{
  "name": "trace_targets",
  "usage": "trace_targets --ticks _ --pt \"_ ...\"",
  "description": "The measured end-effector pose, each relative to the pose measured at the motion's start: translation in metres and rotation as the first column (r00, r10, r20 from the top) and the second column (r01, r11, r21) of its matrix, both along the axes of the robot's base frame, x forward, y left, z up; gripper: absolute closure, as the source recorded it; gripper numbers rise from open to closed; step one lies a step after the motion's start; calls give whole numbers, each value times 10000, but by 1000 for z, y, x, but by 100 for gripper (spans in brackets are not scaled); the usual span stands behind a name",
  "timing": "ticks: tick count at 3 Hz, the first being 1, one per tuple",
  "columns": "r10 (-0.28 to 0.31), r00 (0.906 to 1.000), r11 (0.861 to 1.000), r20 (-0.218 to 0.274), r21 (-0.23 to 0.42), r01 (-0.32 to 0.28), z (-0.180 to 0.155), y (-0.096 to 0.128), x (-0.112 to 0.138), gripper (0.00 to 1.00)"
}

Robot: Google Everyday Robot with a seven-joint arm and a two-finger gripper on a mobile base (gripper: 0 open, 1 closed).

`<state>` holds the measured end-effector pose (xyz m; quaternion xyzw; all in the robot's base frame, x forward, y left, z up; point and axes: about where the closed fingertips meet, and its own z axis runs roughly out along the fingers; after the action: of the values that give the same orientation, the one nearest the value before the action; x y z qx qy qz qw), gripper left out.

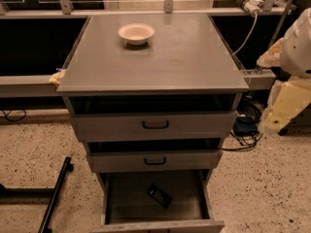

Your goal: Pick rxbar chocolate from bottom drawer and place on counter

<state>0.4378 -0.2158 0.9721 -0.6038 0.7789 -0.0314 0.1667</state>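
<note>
The rxbar chocolate is a small black wrapper lying flat and slanted on the floor of the open bottom drawer, a little right of its middle. The counter is the grey top of the cabinet. My gripper hangs on the white and cream arm at the right edge of the view, beside the cabinet and higher than the counter. It is well away from the bar and above it, and holds nothing that shows.
A white bowl stands on the counter at the back left. The two upper drawers with black handles are pulled out a little. Cables lie on the floor to the right. A black bar lies at the lower left.
</note>
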Motion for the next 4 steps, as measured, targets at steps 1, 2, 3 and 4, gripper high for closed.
trace_targets --ticks 1,2,3,4 --pt "418 9989 9950 -199 915 -398 -44 13 -7 42" --pt "1059 9909 9615 -837 2627 -805 -142 39 -11 64" --pt "1387 9859 9149 -939 3933 -913 -226 71 4 88" --pt "1001 9940 9114 -432 4048 -742 -235 71 25 100"
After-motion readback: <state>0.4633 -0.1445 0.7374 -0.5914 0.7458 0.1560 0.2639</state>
